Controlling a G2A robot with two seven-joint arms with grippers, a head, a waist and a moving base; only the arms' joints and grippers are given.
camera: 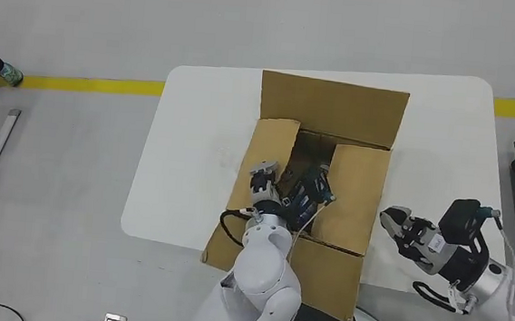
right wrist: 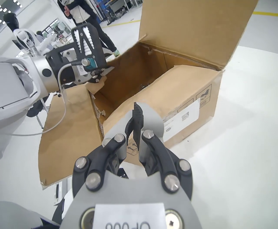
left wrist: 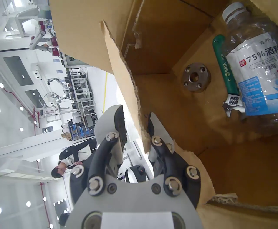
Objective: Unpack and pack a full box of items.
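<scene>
the box (camera: pixel 360 182) stands open on the white table (camera: pixel 194 156), its back flap upright and its side flaps folded inward. inside, on the cardboard floor, a clear bottle (left wrist: pixel 252 65) with a white cap and a blue-and-white label lies on its side. a green-handled wrench (left wrist: pixel 225 71) lies right alongside it, partly under the bottle. a round metal flange (left wrist: pixel 196 77) with a ring of holes lies just beside the wrench's handle, apart from the bottle.

my left gripper (left wrist: pixel 134 113) is at the torn edge of the box's left flap (left wrist: pixel 121 65). its fingers are apart and straddle that edge, one outside the box and one inside. the inner finger is against the cardboard, the outer one stands off it with a gap, so i am not clamped on the flap.

my right gripper (right wrist: pixel 135 112) hangs over the table just off the box's right side, near the corner closest to me. its fingers are pressed together with nothing between them.
</scene>
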